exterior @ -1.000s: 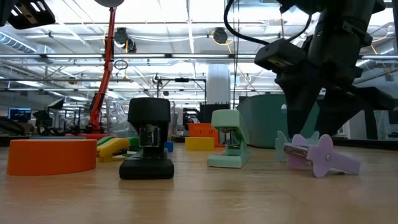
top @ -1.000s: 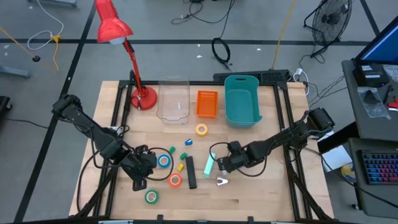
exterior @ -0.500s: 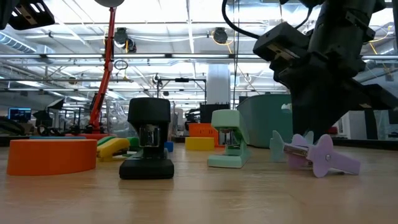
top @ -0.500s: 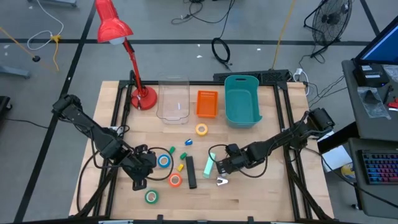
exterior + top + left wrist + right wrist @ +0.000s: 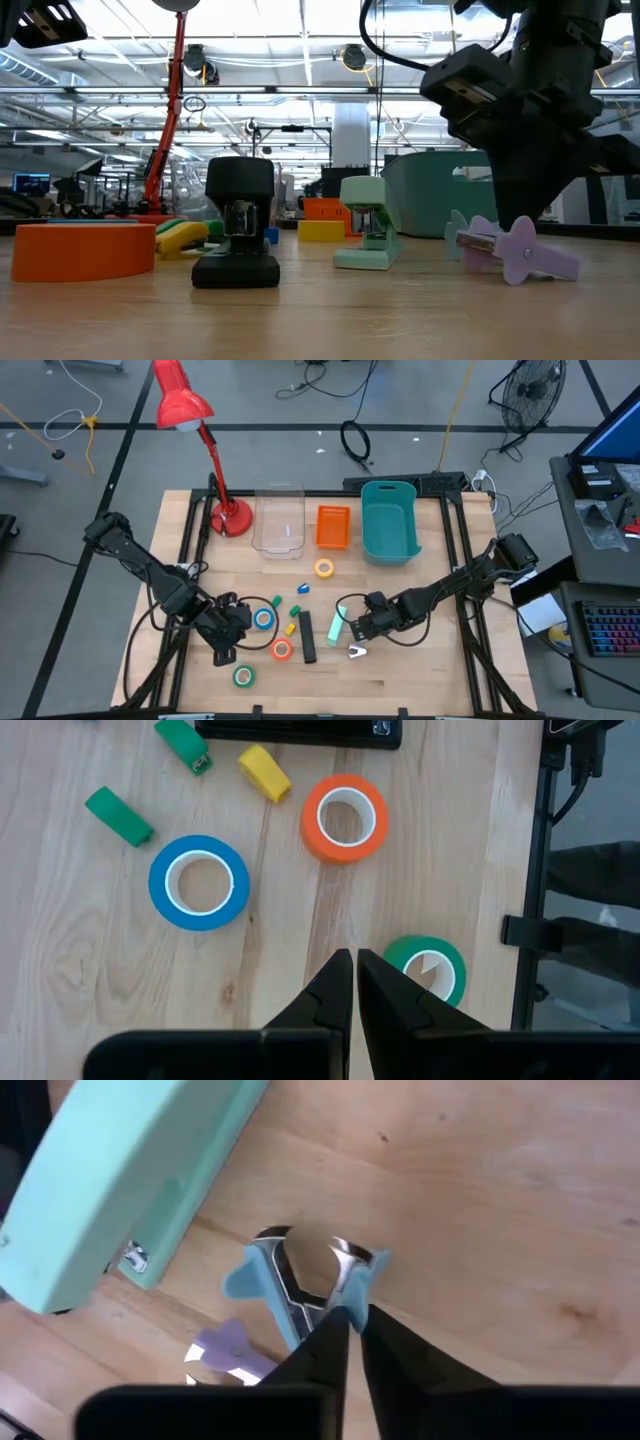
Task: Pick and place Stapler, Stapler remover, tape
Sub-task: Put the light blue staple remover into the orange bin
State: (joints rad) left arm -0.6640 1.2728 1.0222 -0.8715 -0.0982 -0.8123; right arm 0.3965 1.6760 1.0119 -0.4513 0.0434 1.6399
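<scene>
The left arm reaches in from the worktop's left edge toward its front middle, bent at the elbow, and the left gripper (image 5: pixel 353 988) hangs low with its two fingers pressed together, holding nothing. The right arm comes from the right edge, stretched low toward the middle, and the right gripper (image 5: pixel 350 1342) points down with its fingers closed to a narrow slit

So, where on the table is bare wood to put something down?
Bare wood lies along the near edge right of the green tape, and on the right side below the teal bin. It is crowded mid-table, around the blue tape, black stapler and mint stapler.
</scene>
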